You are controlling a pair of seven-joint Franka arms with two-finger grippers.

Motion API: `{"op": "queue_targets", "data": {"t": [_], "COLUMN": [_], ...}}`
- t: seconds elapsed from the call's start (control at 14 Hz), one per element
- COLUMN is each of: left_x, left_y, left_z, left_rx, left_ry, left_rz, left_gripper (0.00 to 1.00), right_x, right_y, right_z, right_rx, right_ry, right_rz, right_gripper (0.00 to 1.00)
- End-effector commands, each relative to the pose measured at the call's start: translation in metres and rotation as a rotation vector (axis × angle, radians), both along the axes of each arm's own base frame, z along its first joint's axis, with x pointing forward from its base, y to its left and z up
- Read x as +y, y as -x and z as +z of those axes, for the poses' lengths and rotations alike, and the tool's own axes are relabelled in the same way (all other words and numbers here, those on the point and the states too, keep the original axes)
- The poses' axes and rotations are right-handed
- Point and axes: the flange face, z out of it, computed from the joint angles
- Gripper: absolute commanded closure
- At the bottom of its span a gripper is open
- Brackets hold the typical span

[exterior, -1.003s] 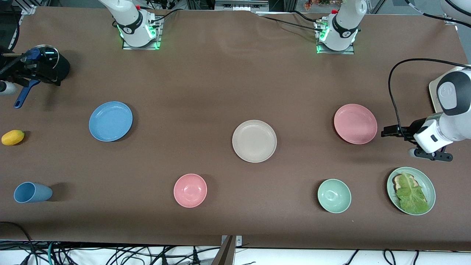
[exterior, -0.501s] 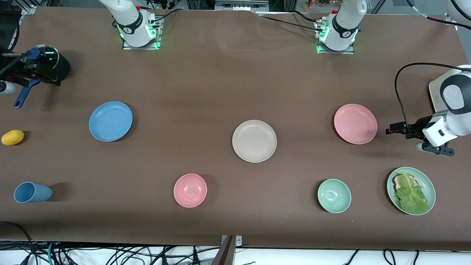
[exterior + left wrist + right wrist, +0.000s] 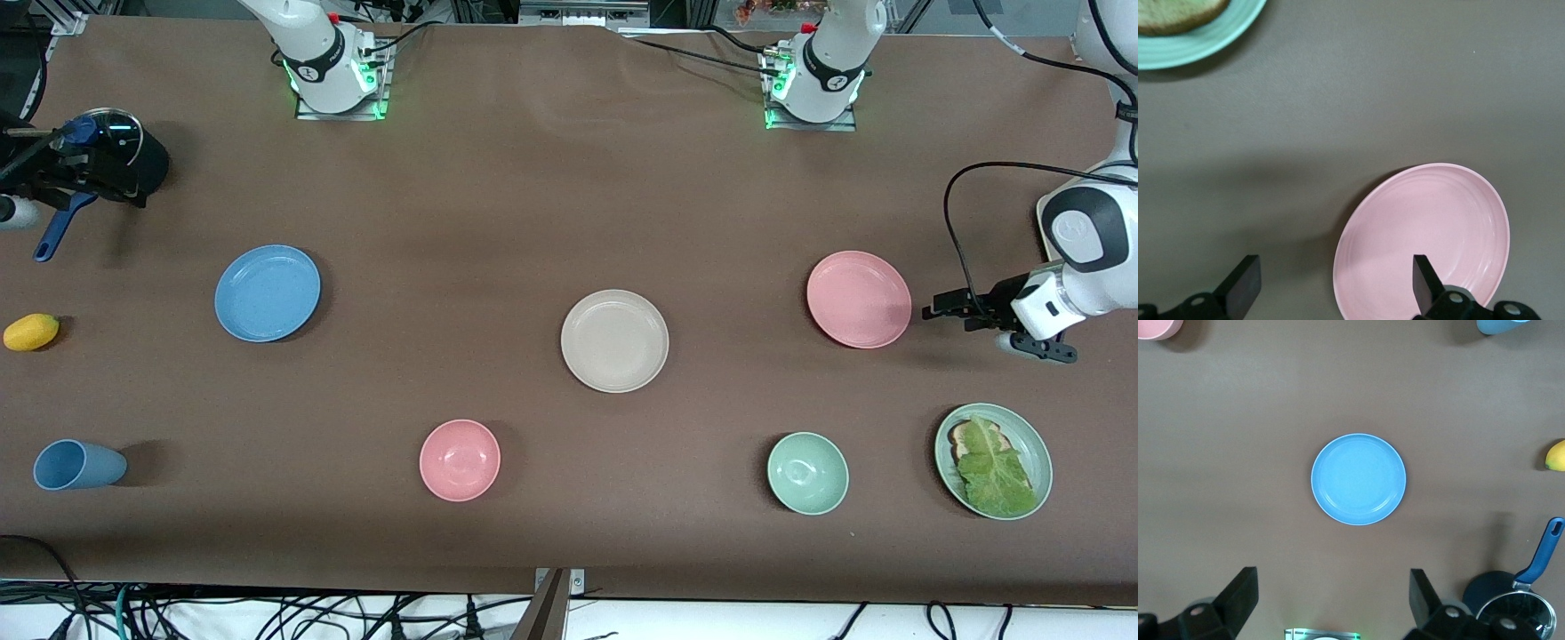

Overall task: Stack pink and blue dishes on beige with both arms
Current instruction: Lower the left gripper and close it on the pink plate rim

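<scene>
With both the left gripper point(image 3: 930, 313) and right gripper point(image 3: 1331, 597) spread empty, the light, stiff, slippery-looking pink plate point(image 3: 859, 299) is best pinched at its low rim.

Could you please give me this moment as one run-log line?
phase: approach | left end effector: open, beside pink plate | right end effector: open, above blue plate | beige plate: bare, nothing stacked

left gripper point(image 3: 930, 313) edged back toward pink plate point(image 3: 858, 299), slightly farther from camera
</scene>
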Motion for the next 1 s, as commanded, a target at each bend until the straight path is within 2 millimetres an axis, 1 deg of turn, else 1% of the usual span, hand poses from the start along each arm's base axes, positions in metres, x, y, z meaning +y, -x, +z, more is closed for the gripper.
{"op": "queue_targets", "data": {"t": [0.0, 0.21, 0.43, 0.64, 0.93], "left_x": [-0.005, -0.01, -0.011, -0.014, -0.017], "left_y": [0.024, 0.043, 0.063, 0.079, 0.089], "left_z": [-0.003, -0.01, -0.028, -0.03, -0.044], "left_rx": [-0.048, -0.07, -0.099, -0.093, -0.09], "left_ry": [-0.004, -0.003, 0.01, 0.021, 0.046], "left_rz": [0.008, 0.018, 0.04, 0.064, 0.1], "left_gripper": [0.0, 0.0, 0.0, 0.0, 0.0], "right_x": [-0.001, -0.001, -0.002, -0.002, -0.002], "right_y": [-0.001, 0.0, -0.001, -0.001, -0.001], "right_z": [0.005, 0.005, 0.004, 0.004, 0.005], "right_rx": [-0.004, -0.002, -0.003, -0.003, -0.004], "right_ry": [0.006, 0.006, 0.004, 0.004, 0.004], "right_rz": [-0.004, -0.004, -0.006, -0.006, -0.006], "right_gripper": [0.0, 0.0, 0.0, 0.0, 0.0]}}
